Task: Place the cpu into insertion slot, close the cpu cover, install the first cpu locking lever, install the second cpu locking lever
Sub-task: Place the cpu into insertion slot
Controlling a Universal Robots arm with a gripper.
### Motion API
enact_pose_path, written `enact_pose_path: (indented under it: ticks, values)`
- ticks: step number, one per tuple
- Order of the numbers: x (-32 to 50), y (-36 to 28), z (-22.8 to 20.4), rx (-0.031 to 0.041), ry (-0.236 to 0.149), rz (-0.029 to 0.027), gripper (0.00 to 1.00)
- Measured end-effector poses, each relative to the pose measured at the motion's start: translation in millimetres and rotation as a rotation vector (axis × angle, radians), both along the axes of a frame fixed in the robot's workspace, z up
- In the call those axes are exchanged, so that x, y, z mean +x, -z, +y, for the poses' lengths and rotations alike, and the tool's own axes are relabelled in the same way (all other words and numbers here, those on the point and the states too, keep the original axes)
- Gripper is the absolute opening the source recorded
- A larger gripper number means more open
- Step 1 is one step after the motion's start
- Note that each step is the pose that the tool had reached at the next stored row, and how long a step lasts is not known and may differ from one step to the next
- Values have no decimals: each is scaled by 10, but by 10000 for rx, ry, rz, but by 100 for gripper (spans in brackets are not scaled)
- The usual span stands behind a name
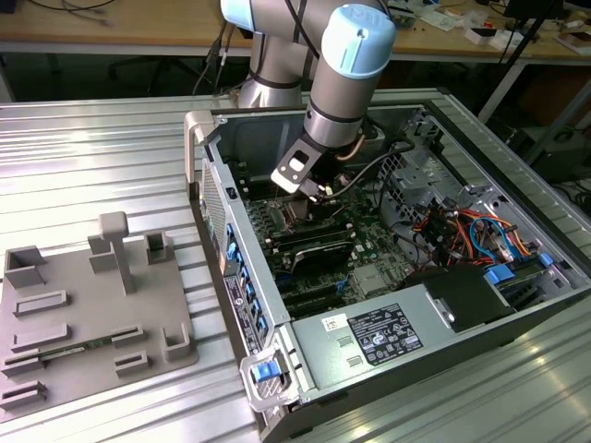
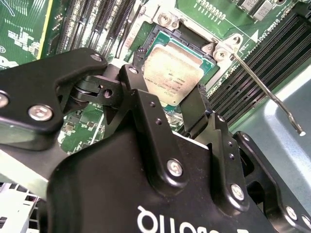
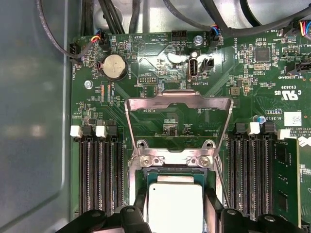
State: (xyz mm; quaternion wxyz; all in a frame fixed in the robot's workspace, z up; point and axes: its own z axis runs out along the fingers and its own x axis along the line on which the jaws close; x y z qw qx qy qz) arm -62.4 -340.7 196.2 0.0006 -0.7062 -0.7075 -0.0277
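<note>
Inside the open case (image 1: 214, 198): on the exterior view's left, its upright side stands near the arm (image 1: 337, 101), leaving scant room there.
Gripper (image 2: 163, 90): fingers (image 2: 141, 102) widely parted, clamped on two opposite edges of the cpu (image 3: 175, 206).
Cpu: level and square over the insertion slot (image 3: 167, 173); seated or just above, cannot tell.
Step in hand: placing; it likely wants corners matched to the slot's rim and a flat, unforced lowering.
Cpu cover (image 3: 177, 101): swung up and back, clear of the fingers.
Locking lever (image 2: 265, 92): raised, close beside one finger; a possible snag.
Memory slots (image 3: 99, 174): banks flank the slot, hemming the fingers.
Cables (image 1: 452, 226): on the exterior view's right, one arcing in close beside the gripper.
</note>
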Motion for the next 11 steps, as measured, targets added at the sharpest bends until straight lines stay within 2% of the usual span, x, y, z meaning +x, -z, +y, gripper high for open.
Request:
enact_pose_path:
  ticks: [11]
  values:
    - [14,15,3,2,-51,-1,55]
